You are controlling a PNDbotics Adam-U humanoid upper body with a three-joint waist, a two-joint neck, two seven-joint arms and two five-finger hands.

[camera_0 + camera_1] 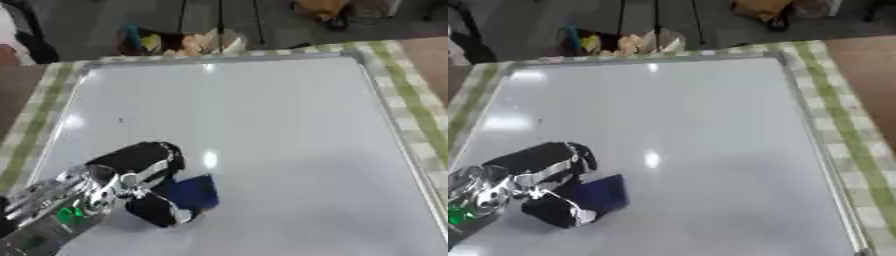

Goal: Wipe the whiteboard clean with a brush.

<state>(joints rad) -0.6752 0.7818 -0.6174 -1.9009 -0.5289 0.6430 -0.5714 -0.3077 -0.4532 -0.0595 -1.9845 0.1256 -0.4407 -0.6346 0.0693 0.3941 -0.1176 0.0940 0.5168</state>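
In the left eye view I see my left hand (144, 182) coming in from the lower left corner, its fingers and thumb curled round a dark blue brush (192, 192). The brush sits on the near left part of the whiteboard (280, 130), pressed flat against the surface as far as I can judge. Only a blocky blue piece of it shows past my fingers, on the hand's right side; its long axis seems to run from lower left to upper right, with the exposed end pointing toward the board's middle, though the hand hides too much for me to be sure. A small dark mark (121, 120) sits on the board above the hand, near the left edge. The board lies on a green-and-white checked cloth (416, 110) that frames it on the far and right sides.

In the right eye view the same hand (544, 180) clamps the brush (601, 192) in the lower left of the board (710, 125). The blue block again juts out to the hand's right, touching the surface. The checked cloth (842, 115) runs down the right side.
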